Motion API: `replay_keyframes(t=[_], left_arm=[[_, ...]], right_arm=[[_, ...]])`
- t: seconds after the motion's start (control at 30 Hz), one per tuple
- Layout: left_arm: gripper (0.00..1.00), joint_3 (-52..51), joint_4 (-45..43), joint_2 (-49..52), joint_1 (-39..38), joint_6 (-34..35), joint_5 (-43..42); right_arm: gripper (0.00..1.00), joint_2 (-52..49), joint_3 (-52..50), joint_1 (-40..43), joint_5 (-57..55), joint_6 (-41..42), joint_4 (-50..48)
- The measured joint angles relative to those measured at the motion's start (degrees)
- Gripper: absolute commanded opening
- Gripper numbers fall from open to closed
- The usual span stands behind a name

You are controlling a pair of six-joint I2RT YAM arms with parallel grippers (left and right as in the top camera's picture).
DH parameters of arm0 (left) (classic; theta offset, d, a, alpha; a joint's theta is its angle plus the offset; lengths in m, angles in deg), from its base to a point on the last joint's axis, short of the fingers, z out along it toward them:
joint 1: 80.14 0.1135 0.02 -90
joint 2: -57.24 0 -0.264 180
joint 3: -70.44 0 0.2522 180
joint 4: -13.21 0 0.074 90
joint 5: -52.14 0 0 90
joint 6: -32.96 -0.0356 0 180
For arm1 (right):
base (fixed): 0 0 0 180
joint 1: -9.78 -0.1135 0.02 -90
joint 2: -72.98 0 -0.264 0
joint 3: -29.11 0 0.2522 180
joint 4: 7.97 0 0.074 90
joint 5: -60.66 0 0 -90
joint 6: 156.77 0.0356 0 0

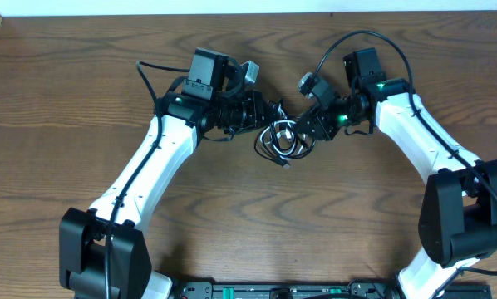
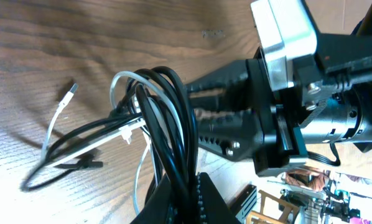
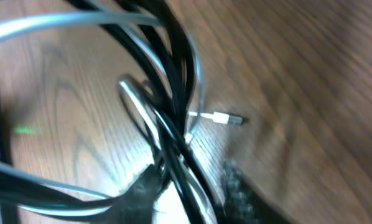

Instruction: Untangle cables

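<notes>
A tangle of thin black and white cables hangs above the middle of the wooden table between my two grippers. My left gripper reaches in from the left and is shut on the black cables; a white cable with a small plug end trails off to the left. My right gripper reaches in from the right and is closing on the same bundle, black and white strands running between its fingers. A white plug hangs in the air beside it.
The wooden table extends around the bundle. Thicker black arm wires loop above the right arm. A dark rail runs along the front edge.
</notes>
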Motion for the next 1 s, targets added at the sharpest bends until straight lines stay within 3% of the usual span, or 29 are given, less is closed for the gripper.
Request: replay_keyframes(t=[0.13,0.3,0.57,0.73,0.9,1.0], left_arm=[[0.07,0.0,0.0,0.0,0.0,0.0,-0.09],[0.07,0.0,0.0,0.0,0.0,0.0,-0.13],[0.08,0.0,0.0,0.0,0.0,0.0,-0.15],[0.08,0.0,0.0,0.0,0.0,0.0,-0.17],[0.08,0.0,-0.02,0.0,0.0,0.0,-0.35],[0.08,0.0,-0.2,0.0,0.0,0.0,-0.35]], right_arm=[[0.17,0.0,0.0,0.0,1.81,0.04,1.25],[0.27,0.0,0.0,0.0,3.17,-0.24,2.05],[0.27,0.0,-3.34,0.0,3.96,-0.79,-2.75],[0.21,-0.02,-6.86,0.0,4.0,-0.79,-5.16],[0.03,-0.02,-7.58,0.02,4.09,-0.07,-6.82],[0.04,-0.02,-7.67,0.13,4.09,2.73,-9.66]])
